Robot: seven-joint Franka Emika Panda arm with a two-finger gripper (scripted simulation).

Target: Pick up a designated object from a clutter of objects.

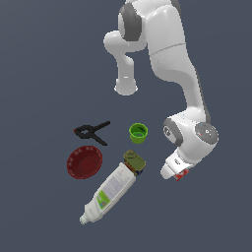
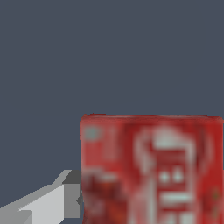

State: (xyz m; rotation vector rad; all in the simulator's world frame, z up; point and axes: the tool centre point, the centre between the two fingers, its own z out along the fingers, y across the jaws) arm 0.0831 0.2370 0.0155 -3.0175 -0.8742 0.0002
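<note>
The small red box (image 2: 151, 170), flat with white markings on its face, fills much of the wrist view. One grey finger (image 2: 48, 204) lies against the box's side; the other finger is out of that view. In the exterior view my gripper (image 1: 176, 173) points down at the exterior view's right of the clutter, and only a red sliver of the box (image 1: 182, 175) shows under the hand. The jaws look closed on the box. I cannot tell whether the box rests on the floor or is lifted.
At the exterior view's left of the hand lie the olive tin (image 1: 134, 161), the large white bottle with a green label (image 1: 109, 192), the small green cup (image 1: 138, 132), the dark red bowl (image 1: 84, 162) and the black clamp (image 1: 92, 132). The arm's base (image 1: 126, 86) stands behind them.
</note>
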